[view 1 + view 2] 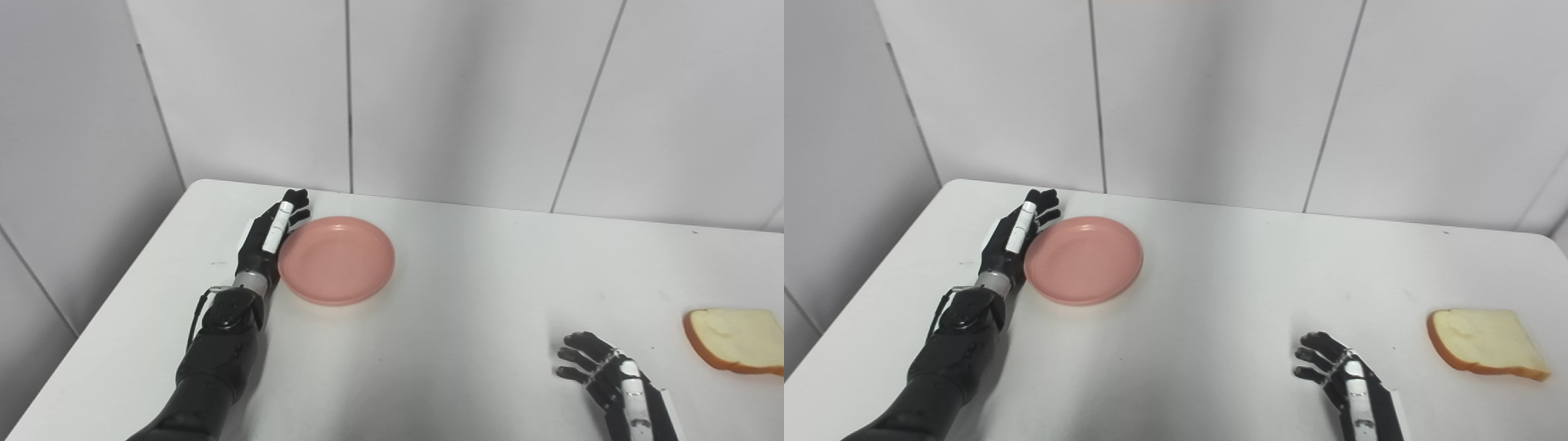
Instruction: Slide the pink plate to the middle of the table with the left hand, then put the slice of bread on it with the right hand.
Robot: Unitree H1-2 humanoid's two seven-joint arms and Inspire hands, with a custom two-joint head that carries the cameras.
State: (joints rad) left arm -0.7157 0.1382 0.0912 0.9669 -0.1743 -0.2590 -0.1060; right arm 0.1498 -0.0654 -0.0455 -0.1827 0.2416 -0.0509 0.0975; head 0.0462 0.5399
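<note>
one pink plate (337, 260), one bread slice (737, 340), two hands, fingers spread, holding nothing

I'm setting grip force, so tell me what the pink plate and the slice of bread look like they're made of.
The pink plate looks like molded plastic: one even color, smooth matte surface, thin raised rim. The slice of bread could be real or a foam replica; its pale face looks porous and soft, with an orange-brown crust, and the pictures cannot settle which.

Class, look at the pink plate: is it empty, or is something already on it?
Empty. The pink plate shows only its bare pink inside, and the slice of bread lies apart on the table's right side.
</note>
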